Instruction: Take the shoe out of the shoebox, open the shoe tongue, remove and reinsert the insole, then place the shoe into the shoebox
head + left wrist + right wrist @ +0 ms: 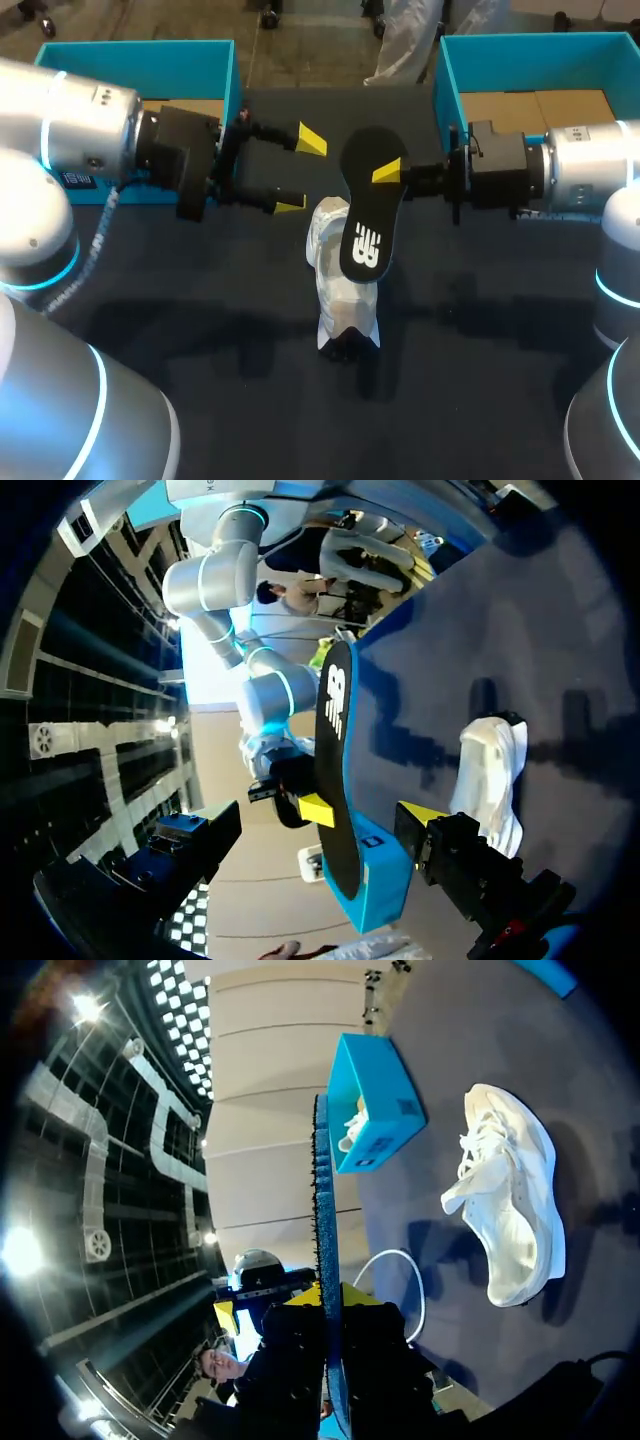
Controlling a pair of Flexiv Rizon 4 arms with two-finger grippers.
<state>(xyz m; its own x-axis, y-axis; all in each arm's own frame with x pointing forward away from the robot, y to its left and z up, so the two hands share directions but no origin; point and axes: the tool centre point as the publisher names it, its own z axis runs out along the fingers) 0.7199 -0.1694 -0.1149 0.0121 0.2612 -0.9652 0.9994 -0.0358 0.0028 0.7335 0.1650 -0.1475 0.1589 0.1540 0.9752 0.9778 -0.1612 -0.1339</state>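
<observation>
My right gripper (388,172) is clamped on the insole (367,205), one yellow tip showing against its upper face. The insole is a thin, flat, long oval, matte black on top with a white mark near one end, and blue with a fine grain along its edge and underside. I hold it clear of the table (200,330); from above, its lower end overlaps the shoe (340,290), and I cannot tell whether they touch. The shoe is white, with a soft-looking upper, loose laces and a pale sole, and it rests near the middle of the table. My left gripper (300,172) hangs just beside the insole, fingers spread with nothing between them. The table is dark and matte. Two teal shoeboxes (190,55) (520,45) with brown cardboard inside stand at its far corners.
</observation>
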